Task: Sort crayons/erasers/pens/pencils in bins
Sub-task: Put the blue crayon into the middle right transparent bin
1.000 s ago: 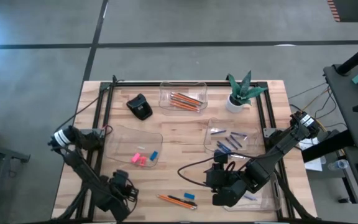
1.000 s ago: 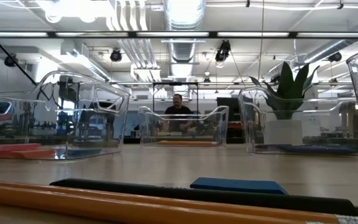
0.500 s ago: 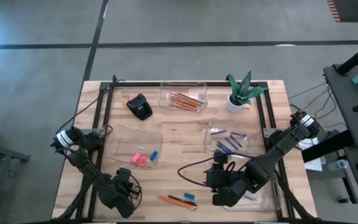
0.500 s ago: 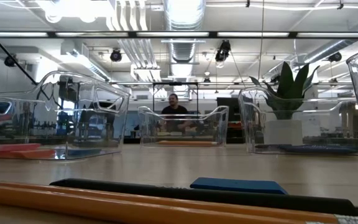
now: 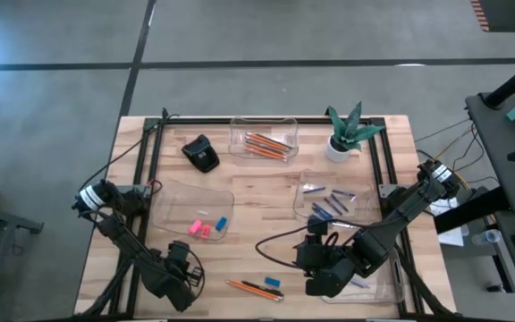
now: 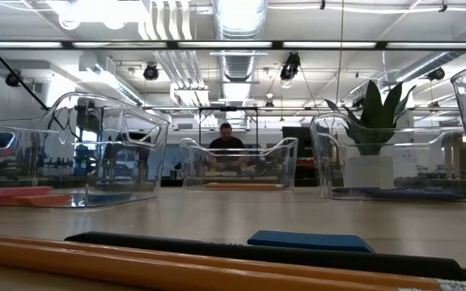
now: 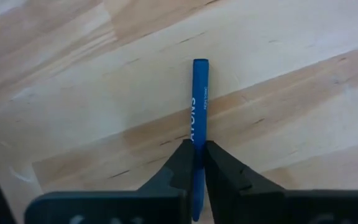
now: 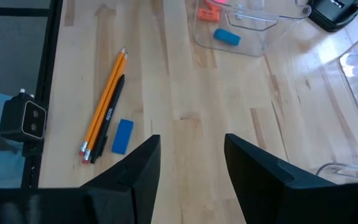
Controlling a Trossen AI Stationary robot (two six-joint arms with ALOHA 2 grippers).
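Closing of the left gripper (image 7: 194, 163): it stood wide a second ago and is now pinched on a blue crayon (image 7: 199, 102); the crayon's middle sits between the two dark fingertips, the rest lies flat on the bare wood
Left arm position: it has shifted a little since a second ago, from the front-left corner of the table (image 5: 266, 192) toward the loose items; high view puts the gripper (image 5: 179, 271) near the front edge, apart from them
Meaning for task: my reading is that the grasp step is done and a lift and carry come next; likely target is the bin with blue sticks (image 5: 333, 199) on the right side, well apart from the crayon
Right gripper (image 8: 191, 165): unchanged over the second; fingers apart, nothing between them; hovers over the wood by the front-right bin (image 5: 378, 284)
Loose items: two pencils (image 8: 104, 102), a pen (image 8: 109, 115) touching them and a blue eraser (image 8: 122, 135) just beside; all unmoved, not yet sorted
Eraser bin (image 5: 199, 210): pink and blue pieces inside
Pencil bin (image 5: 264, 137): orange pencils at the far edge
Writing: white lettering along the crayon; only "AYONS" reads, with smaller print beside it too fine to make out; pen carries pale print, unreadable
Other: black object (image 5: 201, 154) and potted plant (image 5: 347, 130) at the far side; a person sits in the room beyond, seen in the low view
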